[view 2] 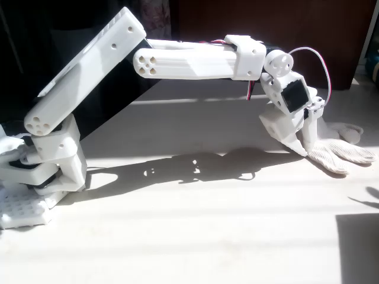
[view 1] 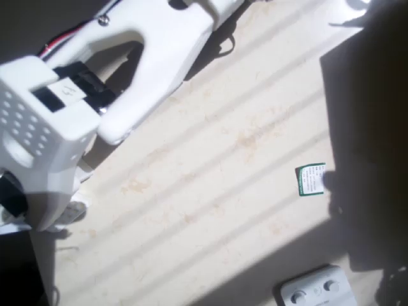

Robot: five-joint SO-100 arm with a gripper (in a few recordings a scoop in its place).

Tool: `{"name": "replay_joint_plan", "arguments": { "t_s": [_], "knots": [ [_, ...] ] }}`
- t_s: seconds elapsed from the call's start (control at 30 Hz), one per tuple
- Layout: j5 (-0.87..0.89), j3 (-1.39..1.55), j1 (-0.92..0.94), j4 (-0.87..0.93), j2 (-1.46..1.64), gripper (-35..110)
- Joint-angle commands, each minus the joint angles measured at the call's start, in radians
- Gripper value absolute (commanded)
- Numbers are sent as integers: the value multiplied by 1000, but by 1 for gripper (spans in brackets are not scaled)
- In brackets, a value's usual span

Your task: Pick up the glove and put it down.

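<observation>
I see the counter (view 2: 195, 236) as the largest thing in the fixed view: a pale surface lit by hard sunlight in stripes, with the arm's shadow lying across its middle; in the overhead view the same pale counter (view 1: 210, 159) shows faint brownish stains and parallel bands of shade. The white arm (view 2: 189, 62) comes next: its base sits at the far left of the fixed view, the upper link rises toward the top, and the forearm reaches level to the right before the wrist bends down toward the surface. In the overhead view part of the arm (view 1: 127, 57) fills the upper left corner, with red and black wires beside it. The end effector (view 2: 305, 139) points down at the right of the fixed view, its fingers low at the counter and in contact with the glove (view 2: 340, 154); I cannot tell from this angle whether it is clenched on the fabric or released. The glove is a light knitted one, lying flat on the counter at the right, its fingers spread away to the right of the end effector. Smaller items in the overhead view: a white device with two round knobs (view 1: 317, 290) at the bottom edge, and a small green-and-white label (view 1: 311, 180) at the right, beside a dark shaded area.
</observation>
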Motion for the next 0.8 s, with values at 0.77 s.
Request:
{"name": "replay_joint_plan", "arguments": {
  "t_s": [0.77],
  "knots": [
    [5, -40, 11, -12, 11, 0]
  ]
}}
